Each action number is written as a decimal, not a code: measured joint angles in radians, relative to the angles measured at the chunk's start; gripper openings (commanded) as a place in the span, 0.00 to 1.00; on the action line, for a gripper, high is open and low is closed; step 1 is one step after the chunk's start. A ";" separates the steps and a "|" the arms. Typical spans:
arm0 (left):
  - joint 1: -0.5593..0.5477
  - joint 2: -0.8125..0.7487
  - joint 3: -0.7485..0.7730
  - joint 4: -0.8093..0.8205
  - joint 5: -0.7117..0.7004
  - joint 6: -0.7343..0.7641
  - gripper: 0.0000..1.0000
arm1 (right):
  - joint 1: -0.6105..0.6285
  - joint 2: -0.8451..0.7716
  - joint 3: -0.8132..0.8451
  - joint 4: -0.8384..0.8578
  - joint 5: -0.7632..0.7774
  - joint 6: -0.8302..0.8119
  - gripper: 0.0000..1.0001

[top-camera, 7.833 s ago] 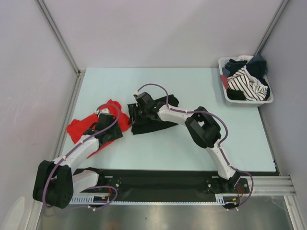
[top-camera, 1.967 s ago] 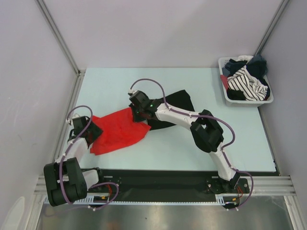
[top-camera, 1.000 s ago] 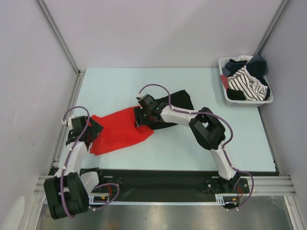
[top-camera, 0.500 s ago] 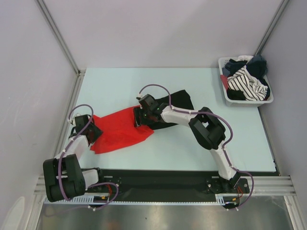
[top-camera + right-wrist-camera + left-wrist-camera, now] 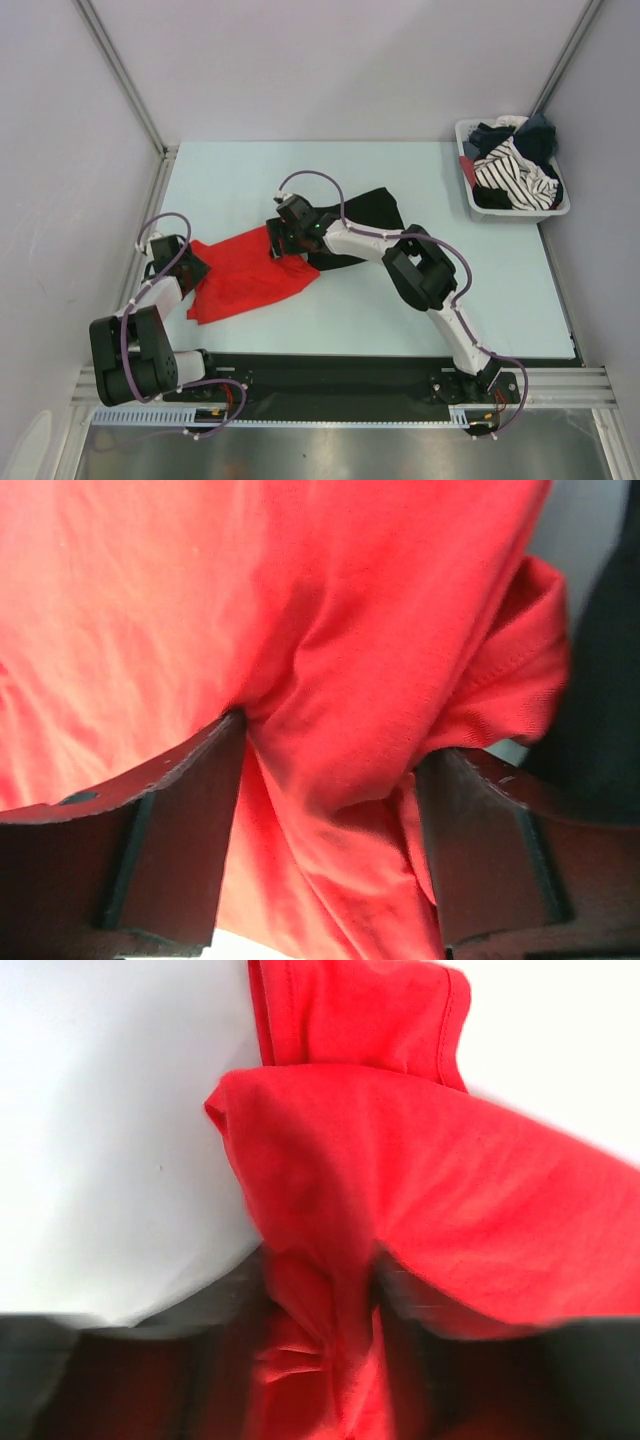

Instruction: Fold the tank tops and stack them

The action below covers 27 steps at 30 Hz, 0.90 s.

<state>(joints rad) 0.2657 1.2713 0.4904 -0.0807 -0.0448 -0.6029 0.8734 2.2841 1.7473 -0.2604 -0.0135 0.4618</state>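
The red tank top (image 5: 245, 275) lies spread on the table between my two grippers. My left gripper (image 5: 185, 270) is at its left edge. In the left wrist view a bunched fold of red tank top (image 5: 400, 1160) is pinched in the left gripper (image 5: 320, 1270), which is still closing on it. My right gripper (image 5: 283, 238) sits on the garment's right corner. Its fingers (image 5: 170, 810) stand wide apart, and loose red tank top (image 5: 200, 600) bulges up in the right gripper (image 5: 330, 750). The black tank top (image 5: 370, 210) lies crumpled behind, partly under the right arm.
A white basket (image 5: 520, 213) holding several other garments stands at the back right corner. Grey walls close in the table on the left, back and right. The black base rail runs along the near edge.
My right gripper has barely moved and is at the red top's right corner. The left arm's elbow has drawn back while its gripper stays at the red left edge.
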 measured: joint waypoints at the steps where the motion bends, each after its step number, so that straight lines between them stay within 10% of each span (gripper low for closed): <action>1: 0.002 0.000 -0.001 0.000 0.004 -0.003 0.35 | 0.005 0.008 0.011 -0.003 0.009 -0.002 0.53; 4: 0.004 -0.002 -0.017 0.002 0.015 -0.002 0.04 | 0.021 0.031 0.040 -0.020 0.035 -0.012 0.21; 9: 0.006 -0.010 -0.021 0.008 0.042 0.012 0.00 | 0.029 0.045 0.064 -0.044 0.050 -0.029 0.03; 27: -0.064 -0.242 -0.019 -0.047 0.078 0.020 0.00 | 0.098 -0.027 0.135 -0.131 0.034 -0.104 0.00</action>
<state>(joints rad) 0.2012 1.0290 0.4717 -0.1272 0.0330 -0.5831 0.9710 2.2574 1.8820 -0.3916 0.0208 0.3576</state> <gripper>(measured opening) 0.040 0.052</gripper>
